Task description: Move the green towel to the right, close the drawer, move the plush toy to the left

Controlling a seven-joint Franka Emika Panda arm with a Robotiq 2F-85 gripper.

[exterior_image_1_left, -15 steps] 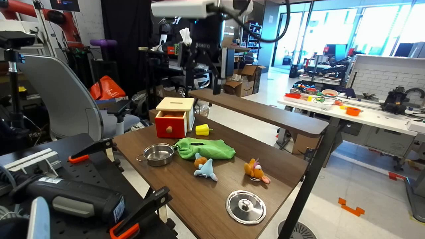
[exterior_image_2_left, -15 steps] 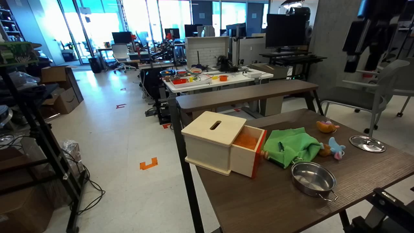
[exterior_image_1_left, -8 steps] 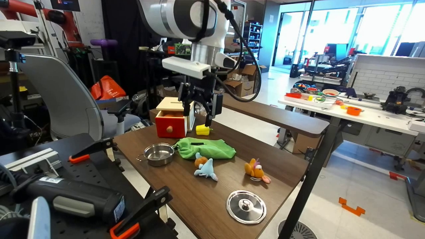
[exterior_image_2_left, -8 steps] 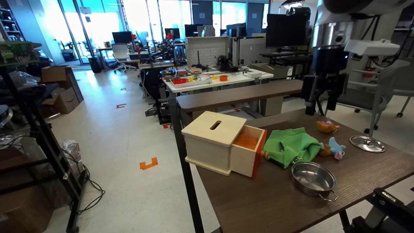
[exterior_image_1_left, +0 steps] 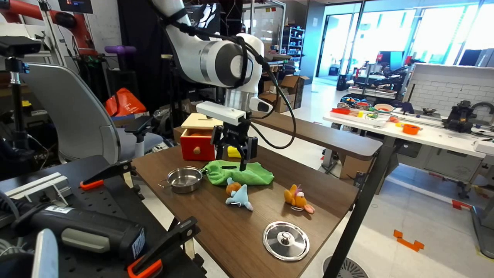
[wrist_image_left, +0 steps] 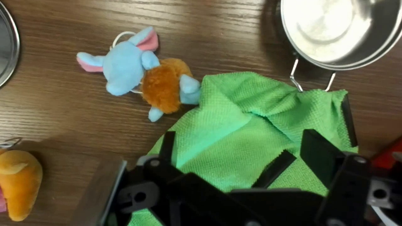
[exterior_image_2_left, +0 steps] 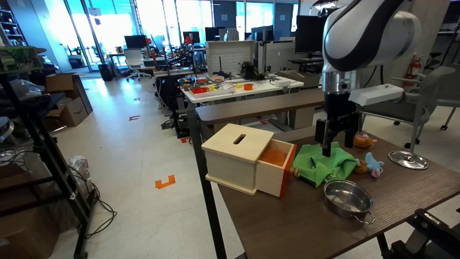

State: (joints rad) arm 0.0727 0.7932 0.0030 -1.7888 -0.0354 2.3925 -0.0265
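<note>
The green towel (exterior_image_1_left: 252,174) lies crumpled on the table, also seen in the other views (exterior_image_2_left: 341,165) (wrist_image_left: 226,147). My gripper (exterior_image_1_left: 231,162) is open and empty just above the towel, in both exterior views (exterior_image_2_left: 337,148); in the wrist view its fingers (wrist_image_left: 240,141) span the towel. The wooden box's red-fronted drawer (exterior_image_1_left: 193,150) stands pulled out, with something orange inside (exterior_image_2_left: 274,157). A blue and brown plush toy (exterior_image_1_left: 240,196) lies touching the towel's edge in the wrist view (wrist_image_left: 122,67). An orange plush toy (exterior_image_1_left: 296,197) lies further off.
A steel pot (exterior_image_1_left: 184,180) stands beside the towel, its handle against the cloth. A steel lid (exterior_image_1_left: 286,241) lies near the table end. A yellow pepper (exterior_image_1_left: 233,151) is behind the gripper. A raised brown shelf (exterior_image_1_left: 316,133) runs along the table's far side.
My gripper has come down from high above the table to just over the towel, staying open. The towel, drawer and plush toys have not moved.
</note>
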